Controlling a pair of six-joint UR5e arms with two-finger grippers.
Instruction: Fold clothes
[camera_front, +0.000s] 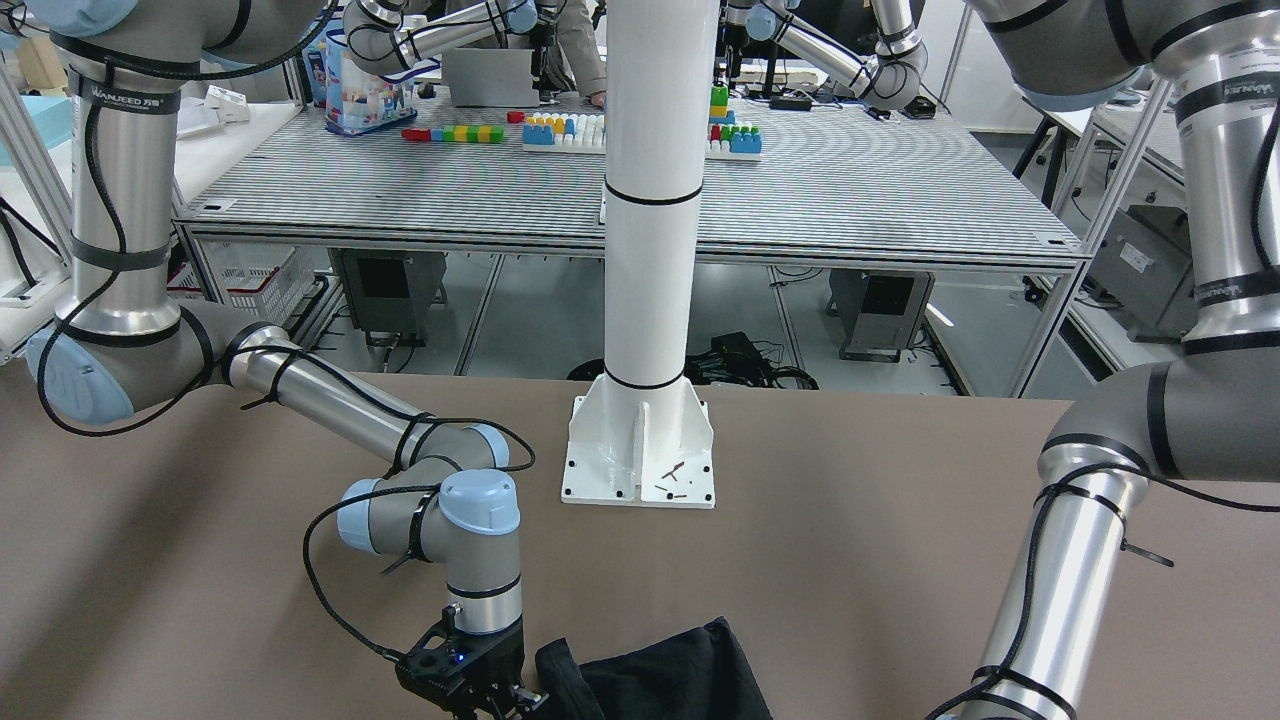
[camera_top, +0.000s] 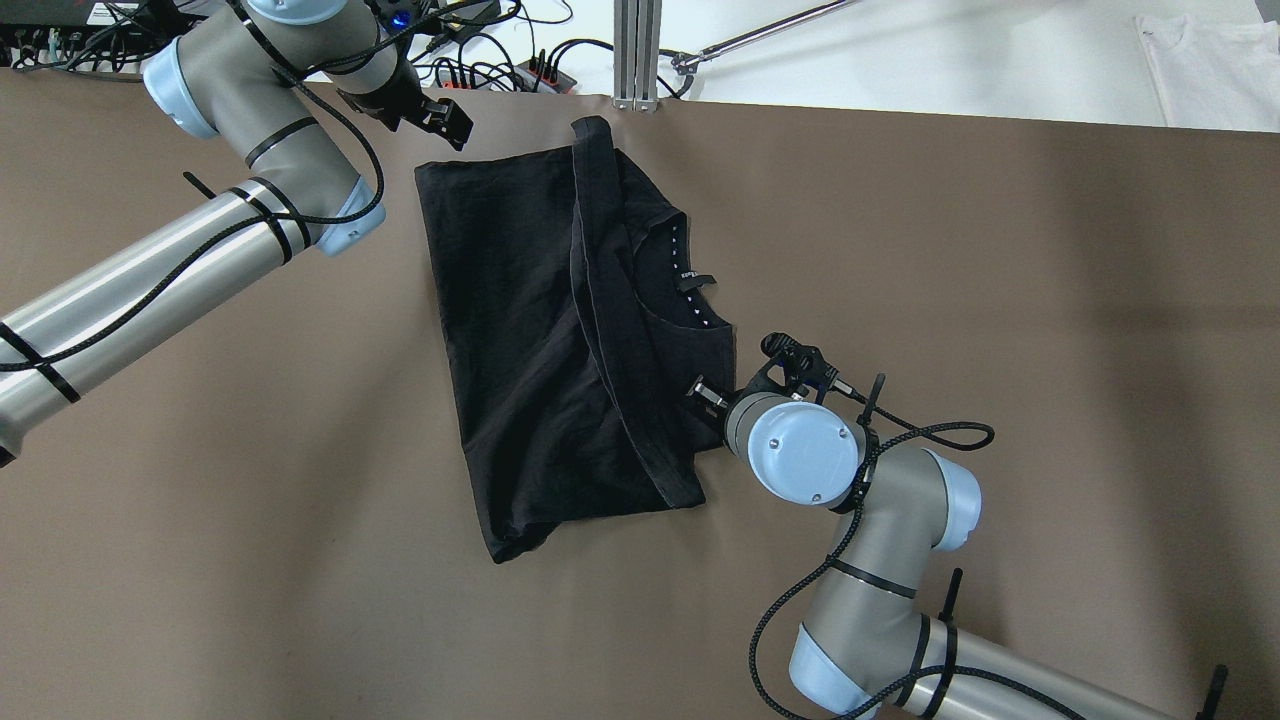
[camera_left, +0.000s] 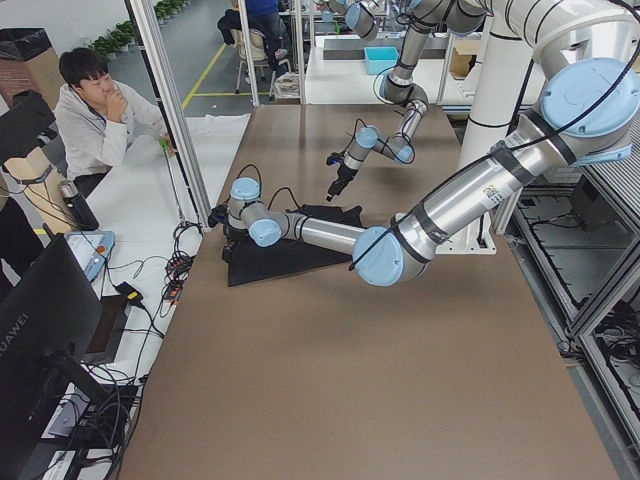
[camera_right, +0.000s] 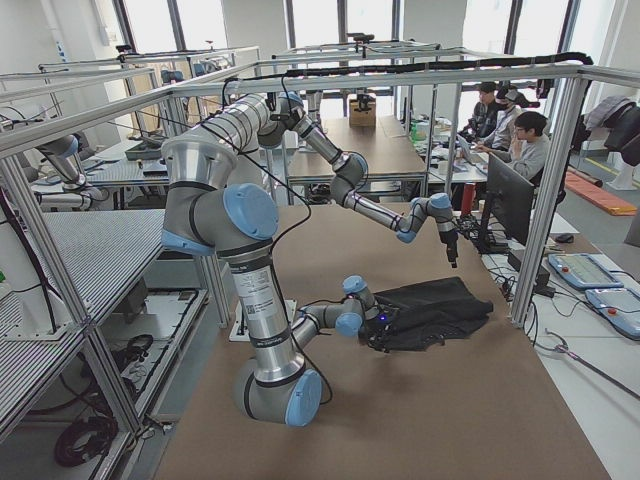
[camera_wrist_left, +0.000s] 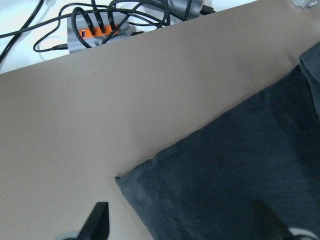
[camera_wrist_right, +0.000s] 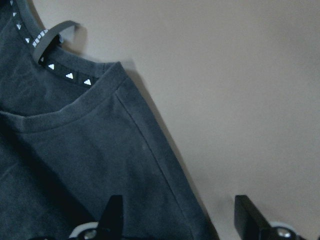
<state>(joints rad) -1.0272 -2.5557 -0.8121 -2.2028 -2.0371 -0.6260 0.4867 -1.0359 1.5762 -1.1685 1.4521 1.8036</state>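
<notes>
Near the table's (camera_top: 1000, 300) far edge we see a black shirt (camera_top: 530, 330) folded lengthwise, collar showing; left gripper (camera_wrist_left: 182, 222) and right gripper (camera_wrist_right: 177, 217) have fingers apart.

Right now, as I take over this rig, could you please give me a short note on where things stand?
Left hand: open, holding nothing, over the far left corner of the black shirt.
Right hand: open, holding nothing, low beside the shoulder next to the collar.
Shirt: lies on the brown table, between the two arms.
Done: one side is folded lengthwise over the front.
Left: probably the cross fold. Neither hand has a grip yet.
</notes>
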